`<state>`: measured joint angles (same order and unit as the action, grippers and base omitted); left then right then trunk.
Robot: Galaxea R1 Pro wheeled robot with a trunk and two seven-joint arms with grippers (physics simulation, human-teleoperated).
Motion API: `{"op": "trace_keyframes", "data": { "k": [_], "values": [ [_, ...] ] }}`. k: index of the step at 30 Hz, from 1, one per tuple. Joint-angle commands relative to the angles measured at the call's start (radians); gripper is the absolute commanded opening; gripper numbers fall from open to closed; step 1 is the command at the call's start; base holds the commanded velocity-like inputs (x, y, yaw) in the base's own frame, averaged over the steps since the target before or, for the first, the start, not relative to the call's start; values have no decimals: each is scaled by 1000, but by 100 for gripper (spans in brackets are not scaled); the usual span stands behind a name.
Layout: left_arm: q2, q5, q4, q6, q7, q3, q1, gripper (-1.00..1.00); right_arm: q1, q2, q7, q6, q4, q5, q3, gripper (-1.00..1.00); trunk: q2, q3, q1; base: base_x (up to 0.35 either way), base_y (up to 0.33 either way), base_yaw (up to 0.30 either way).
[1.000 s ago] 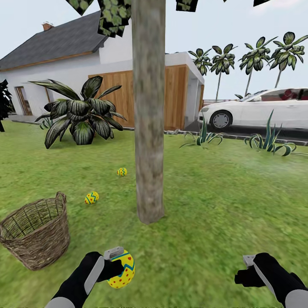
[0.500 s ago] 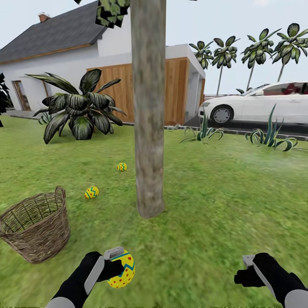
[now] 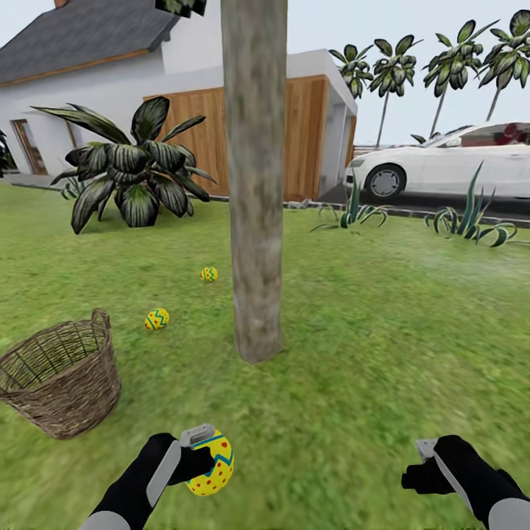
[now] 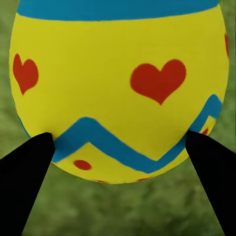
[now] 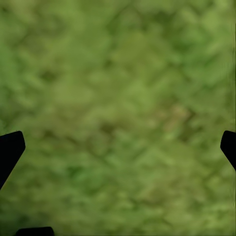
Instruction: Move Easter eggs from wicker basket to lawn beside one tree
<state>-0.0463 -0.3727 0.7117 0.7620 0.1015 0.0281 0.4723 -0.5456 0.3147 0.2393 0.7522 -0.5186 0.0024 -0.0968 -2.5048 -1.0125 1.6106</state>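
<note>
The left gripper [image 3: 200, 456] is pinching one of the three Easter eggs, a yellow egg [image 3: 210, 464] with red dots and a blue zigzag band, and is holding it low above the lawn [image 3: 383, 353], on the near side of the tree [image 3: 255, 184]; in the left wrist view the same egg [image 4: 118, 88] is sitting between the two dark fingertips [image 4: 24, 177], one pressing on each side of it, with red hearts and a blue zigzag showing on its shell and blurred grass behind it. The right gripper [image 3: 425, 471] is hanging over the grass at the right side of the head view, well apart from the egg; in the right wrist view its fingertips [image 5: 10, 150] are standing far apart at the edges of the picture (nothing lies between them but green grass), so it is spread and holding nothing.

Two more eggs are lying on the lawn to the left of the trunk: the nearer egg [image 3: 156, 319] is resting just beyond the wicker basket [image 3: 62, 379], and the farther egg [image 3: 209, 274] is lying closer to the trunk; both are near the tree's base and apart from one another. The basket is standing on the grass at the left, tilted a little, and its visible inside is showing only woven twigs. Beyond the tree a broad-leafed plant [image 3: 132, 177], a white house [image 3: 110, 88] with wooden doors and a white car [image 3: 449, 169] are standing.
</note>
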Motion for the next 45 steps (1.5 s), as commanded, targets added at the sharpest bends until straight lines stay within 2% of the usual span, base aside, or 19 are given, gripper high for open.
{"op": "trace_keyframes", "data": {
  "k": [1,43,45],
  "values": [
    [0,-11,2,3,10,3,0,-100,0,1,3,4,-1,1,-6,100,-1,-5,0,0,0,0],
    [0,-13,2,3,10,3,0,-100,0,-6,3,3,0,3,-7,100,-11,-167,19,0,0,0],
    [0,-13,4,3,10,3,0,-100,0,-9,2,3,0,3,-7,100,-11,-167,19,0,0,0]
  ]
}}
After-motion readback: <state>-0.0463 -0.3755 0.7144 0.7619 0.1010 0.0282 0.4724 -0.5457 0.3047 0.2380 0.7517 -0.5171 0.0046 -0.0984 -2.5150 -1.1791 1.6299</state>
